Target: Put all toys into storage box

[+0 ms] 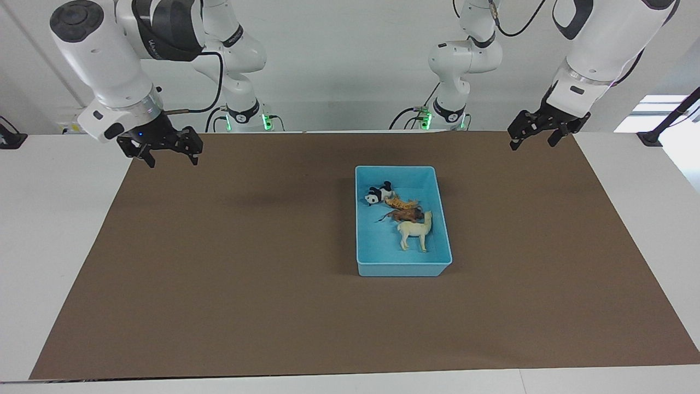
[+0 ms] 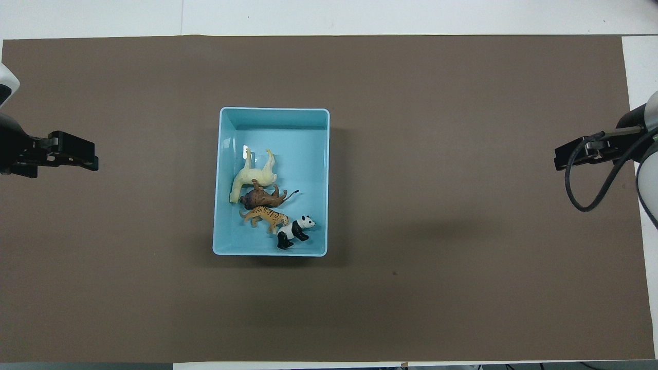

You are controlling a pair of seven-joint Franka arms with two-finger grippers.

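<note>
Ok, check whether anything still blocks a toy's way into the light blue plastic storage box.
Nothing visible does: the cream llama, brown lion, orange tiger and black-and-white panda figurines already lie inside the light blue plastic storage box.

All four toys (image 2: 267,205) lie in the storage box (image 2: 221,180), apparently touching.

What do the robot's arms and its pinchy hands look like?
Both arms are fat, shiny white tubes with dark grey or black bands at the joints. Thin black cables loop along them, and small green lights glow at their bases. The left gripper and the right gripper are black, boxy claws with two short fingers each. The right one has a silver ring above it and a tiny blue light.
</note>
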